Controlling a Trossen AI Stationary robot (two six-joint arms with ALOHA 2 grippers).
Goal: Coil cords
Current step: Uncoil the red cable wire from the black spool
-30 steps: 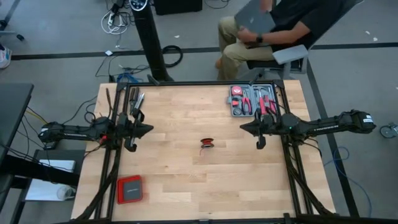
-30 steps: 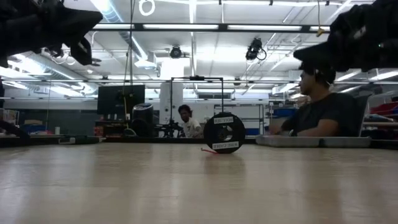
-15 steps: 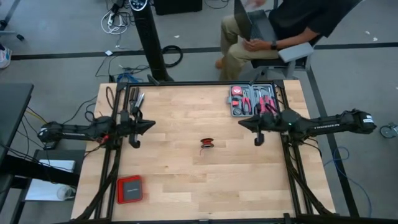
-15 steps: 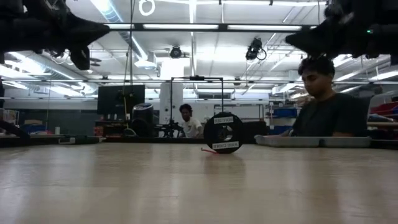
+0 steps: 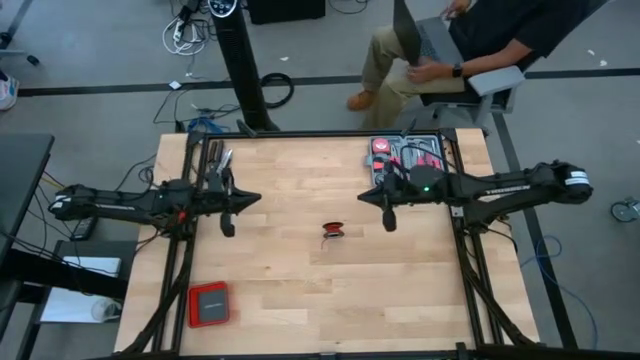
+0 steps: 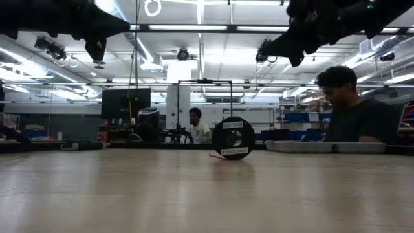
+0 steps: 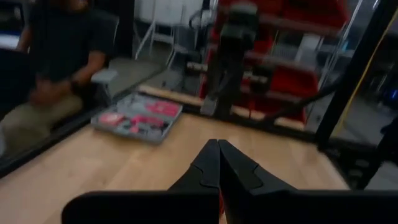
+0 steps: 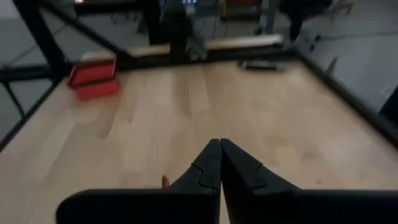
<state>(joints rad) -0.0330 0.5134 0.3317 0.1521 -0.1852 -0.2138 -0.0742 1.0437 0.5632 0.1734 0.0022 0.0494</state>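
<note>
The thin red cord (image 5: 333, 232), wound as a small bundle on a round black spool, stands on edge near the middle of the pale wooden table (image 5: 300, 290), with a short red tail lying on the wood beside it; in the low view the spool (image 6: 233, 138) stands upright, free of both arms. The step in hand looks like the approach, and to do it well the 2 arms should come down slowly from either side, one steadying the spool while the other takes the loose tail, since a spool balanced on its rim may roll at a careless nudge. The left gripper (image 5: 228, 226) hovers above the table well to the left of the spool, fingers pressed together on nothing. The right gripper (image 5: 389, 219) hangs nearer the spool on its right, likewise closed and empty, its arm stretched over the grey tool tray (image 5: 383, 148) at the far edge.
</note>
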